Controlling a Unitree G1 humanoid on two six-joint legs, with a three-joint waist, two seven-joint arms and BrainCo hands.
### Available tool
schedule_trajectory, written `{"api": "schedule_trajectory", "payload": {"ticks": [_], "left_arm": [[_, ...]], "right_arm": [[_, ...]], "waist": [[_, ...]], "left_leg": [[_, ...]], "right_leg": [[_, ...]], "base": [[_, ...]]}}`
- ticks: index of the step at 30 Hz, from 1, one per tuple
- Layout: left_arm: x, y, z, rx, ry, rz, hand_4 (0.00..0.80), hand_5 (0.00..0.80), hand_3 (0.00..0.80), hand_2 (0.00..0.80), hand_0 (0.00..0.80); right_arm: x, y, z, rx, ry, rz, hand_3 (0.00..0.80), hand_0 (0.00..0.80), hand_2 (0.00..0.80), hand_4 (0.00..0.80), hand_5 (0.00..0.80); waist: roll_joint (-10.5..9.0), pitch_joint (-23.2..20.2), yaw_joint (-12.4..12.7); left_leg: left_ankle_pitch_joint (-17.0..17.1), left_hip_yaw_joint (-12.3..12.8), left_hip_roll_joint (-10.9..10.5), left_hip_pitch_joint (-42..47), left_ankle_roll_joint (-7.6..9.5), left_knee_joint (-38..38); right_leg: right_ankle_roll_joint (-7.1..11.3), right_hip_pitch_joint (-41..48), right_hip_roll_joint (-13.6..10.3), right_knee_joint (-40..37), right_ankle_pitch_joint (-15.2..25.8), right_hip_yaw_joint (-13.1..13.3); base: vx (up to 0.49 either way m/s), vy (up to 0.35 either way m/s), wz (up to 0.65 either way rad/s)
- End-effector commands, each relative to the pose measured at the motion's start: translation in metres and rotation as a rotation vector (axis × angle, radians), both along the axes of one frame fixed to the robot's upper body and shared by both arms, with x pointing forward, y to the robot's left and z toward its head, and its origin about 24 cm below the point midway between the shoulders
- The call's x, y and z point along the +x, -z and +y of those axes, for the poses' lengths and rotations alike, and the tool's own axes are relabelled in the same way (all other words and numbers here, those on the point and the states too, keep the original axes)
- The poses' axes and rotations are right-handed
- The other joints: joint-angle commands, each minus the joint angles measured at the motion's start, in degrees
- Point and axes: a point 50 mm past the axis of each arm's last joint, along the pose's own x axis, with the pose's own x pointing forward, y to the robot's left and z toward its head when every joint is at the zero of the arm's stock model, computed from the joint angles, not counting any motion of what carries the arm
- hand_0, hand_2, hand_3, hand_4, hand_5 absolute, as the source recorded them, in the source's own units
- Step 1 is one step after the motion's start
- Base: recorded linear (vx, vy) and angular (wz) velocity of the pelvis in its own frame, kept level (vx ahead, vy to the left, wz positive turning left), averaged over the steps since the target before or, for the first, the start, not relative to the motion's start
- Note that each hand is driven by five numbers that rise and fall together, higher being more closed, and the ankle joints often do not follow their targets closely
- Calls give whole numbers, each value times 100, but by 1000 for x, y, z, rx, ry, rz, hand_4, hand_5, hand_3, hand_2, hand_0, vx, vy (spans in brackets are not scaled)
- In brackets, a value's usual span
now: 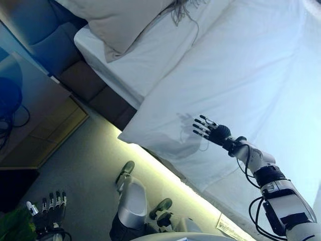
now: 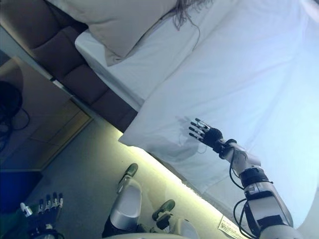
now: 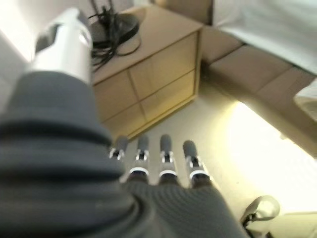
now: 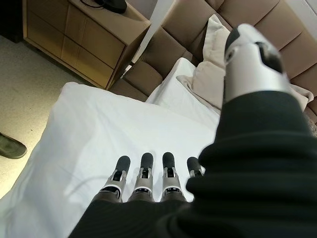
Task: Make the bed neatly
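A white duvet (image 1: pixel 241 80) covers the bed, its corner hanging over the near side by the floor. A beige pillow (image 1: pixel 120 20) lies at the head on the white sheet (image 1: pixel 135 60). My right hand (image 1: pixel 213 130) is open, fingers straight, held just above the duvet near its edge; it also shows in the right wrist view (image 4: pixel 148 178). My left hand (image 1: pixel 50 206) hangs low beside the bed, open and empty, over the carpet; it also shows in the left wrist view (image 3: pixel 158 158).
A brown padded headboard (image 2: pixel 60 55) stands behind the pillow. A wooden nightstand (image 3: pixel 148 74) with a dark lamp base and cables (image 3: pixel 111 27) is beside the bed. A lit strip (image 1: pixel 165 173) runs under the bed edge above grey carpet (image 1: pixel 85 165).
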Motion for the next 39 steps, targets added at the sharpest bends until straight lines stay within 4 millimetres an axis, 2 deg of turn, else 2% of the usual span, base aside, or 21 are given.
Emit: {"api": "schedule_trajectory", "payload": {"ticks": [1, 8, 11, 15, 20, 27, 31, 35, 39], "left_arm": [[-11, 3, -2, 62, 92, 83, 0, 0, 0, 0, 0], [-2, 14, -21, 73, 207, 179, 0, 0, 0, 0, 0], [-3, 21, -32, 97, 275, 261, 0, 0, 0, 0, 0], [-2, 26, -41, 113, 328, 301, 0, 0, 0, 0, 0], [7, 22, -34, 178, 400, 376, 0, 0, 0, 0, 0], [15, 12, -11, 315, 513, 542, 0, 0, 0, 0, 0], [15, 11, -8, 367, 563, 604, 0, 0, 0, 0, 0], [19, 16, -15, 386, 595, 656, 0, 0, 0, 0, 0], [13, 30, -37, 338, 606, 666, 0, 0, 0, 0, 0]], "right_arm": [[1, -6, -1, -13, -26, -36, 0, 0, 0, 0, 0], [-22, 28, -10, -55, 5, 68, 0, 0, 0, 0, 0], [-40, 48, -15, -29, 56, 120, 0, 0, 0, 0, 0], [-72, 74, -35, -12, 145, 189, 0, 0, 0, 0, 0], [-105, 100, -57, -37, 239, 267, 0, 0, 0, 0, 0], [-150, 131, -74, -78, 324, 417, 0, 0, 0, 0, 0], [-182, 150, -77, -55, 425, 505, 0, 0, 0, 0, 0], [-208, 166, -74, 80, 674, 582, 0, 0, 0, 0, 0], [-231, 180, -65, 186, 897, 652, 0, 0, 0, 0, 0]], "waist": [[61, -663, -268], [272, -1131, -699], [397, -1362, -927], [531, -1621, -1147], [661, -1835, -1383], [782, -2018, -1745], [848, -2077, -1942], [908, -2129, -2058], [975, -2162, -2206]], "left_leg": [[25, 37, 16, 201, 147, -409], [279, 430, 42, 570, 186, -946], [354, 634, 42, 778, 192, -1158], [424, 887, 43, 1028, 210, -1404], [421, 1149, 22, 1191, 236, -1523], [351, 1525, 5, 1336, 258, -1523], [295, 1725, 10, 1419, 262, -1523], [234, 1732, -28, 1452, 284, -1523], [180, 1839, 22, 1588, 285, -1523]], "right_leg": [[252, -137, -457, 37, 330, 252], [286, -87, -491, -301, 561, 489], [301, -35, -501, -467, 665, 605], [326, 31, -503, -637, 779, 725], [372, 52, -513, -731, 891, 863], [435, -27, -530, -731, 987, 1048], [440, -74, -508, -731, 996, 1169], [410, -45, -477, -731, 959, 1228], [347, 4, -434, -731, 899, 1353]], "base": [[24, 5, -12], [23, 11, -17], [52, 0, -28], [80, -15, -30], [42, -61, -21], [25, -66, -14], [26, -40, -16], [31, -32, -8], [47, -16, -16]]}}
